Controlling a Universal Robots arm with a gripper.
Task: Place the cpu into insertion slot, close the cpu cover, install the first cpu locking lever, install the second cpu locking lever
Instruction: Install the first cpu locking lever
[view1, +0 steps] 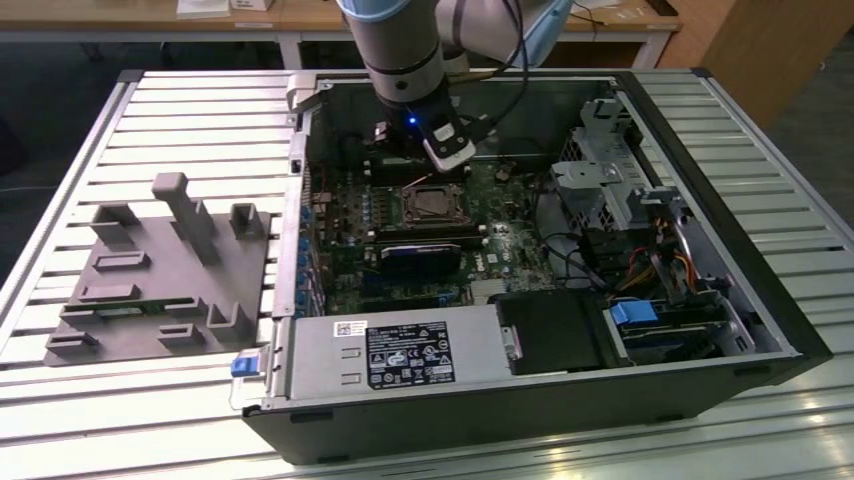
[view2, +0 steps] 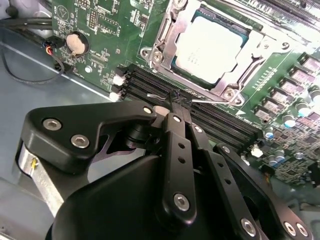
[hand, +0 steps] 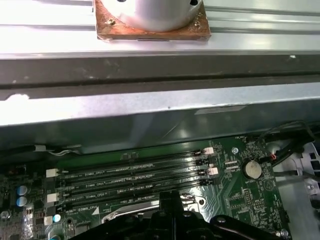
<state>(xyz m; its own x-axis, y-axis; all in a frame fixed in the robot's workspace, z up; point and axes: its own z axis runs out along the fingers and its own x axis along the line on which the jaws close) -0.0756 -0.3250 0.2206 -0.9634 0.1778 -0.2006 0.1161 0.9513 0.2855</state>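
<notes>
- one pair of fingers (view2: 176, 125), narrow, tips together against a thin wire locking lever (view2: 156, 95).
- cpu (view2: 210, 45) sits in the insertion slot (view1: 430, 203) just beyond the fingertips, with the cpu cover (view2: 167, 35) down over it.
- memory slots (view2: 220, 122) lie beneath the fingertips.

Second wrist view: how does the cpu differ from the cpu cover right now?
The cpu is a solid, pale matte square; the cpu cover is a shinier open frame with a window. The cpu sits inside that window; the cpu cover surrounds its edges. Both are silvery metal, lying flat on the green board.
</notes>
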